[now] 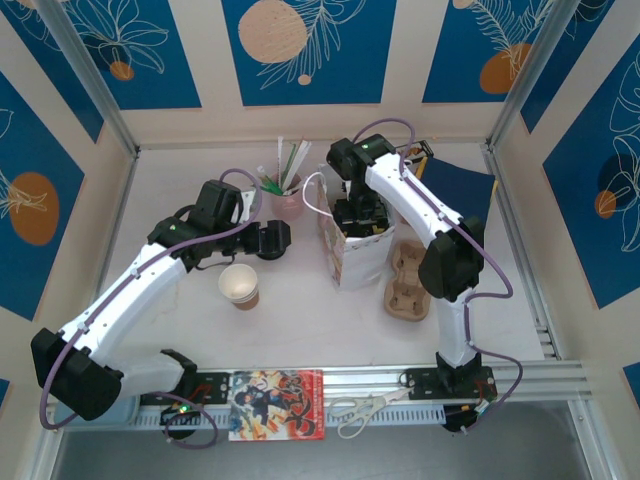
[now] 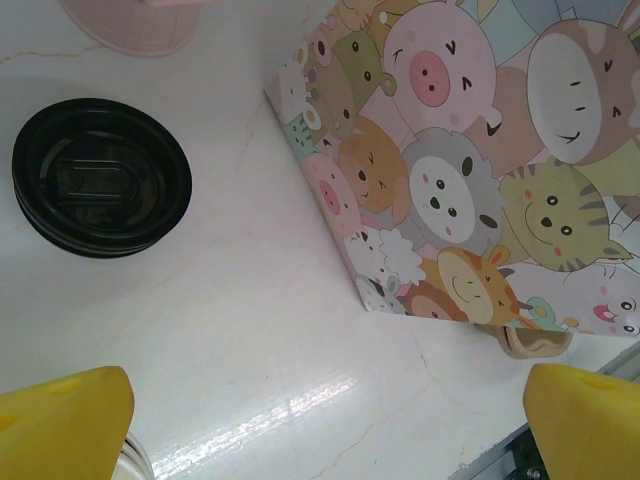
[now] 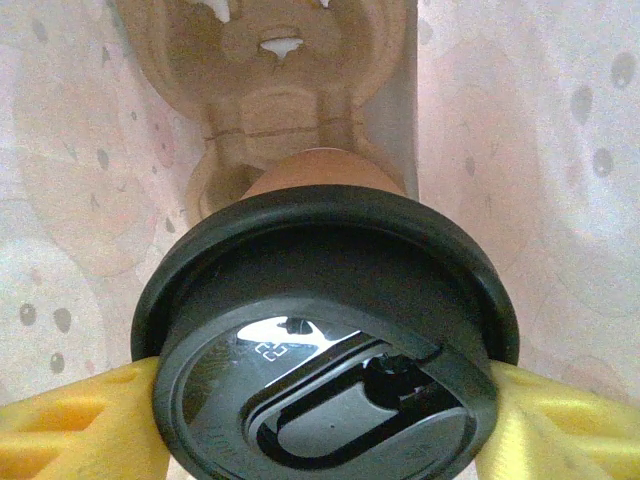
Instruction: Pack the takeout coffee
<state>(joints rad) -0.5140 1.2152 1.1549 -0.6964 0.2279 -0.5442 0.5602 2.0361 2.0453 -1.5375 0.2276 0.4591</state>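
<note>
Holding the lidded takeout coffee (image 3: 320, 170) by its lid (image 3: 330, 290), right end effector (image 3: 320, 410) hangs above a pulp carrier (image 3: 290, 90) inside the bag (image 3: 560, 150); the lid may pop off. Left end effector (image 2: 325, 420) gapes empty.

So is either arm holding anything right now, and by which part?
The right gripper holds a lidded brown cup by opposite sides of its black lid, down inside the bag. The left gripper is open and empty.
</note>
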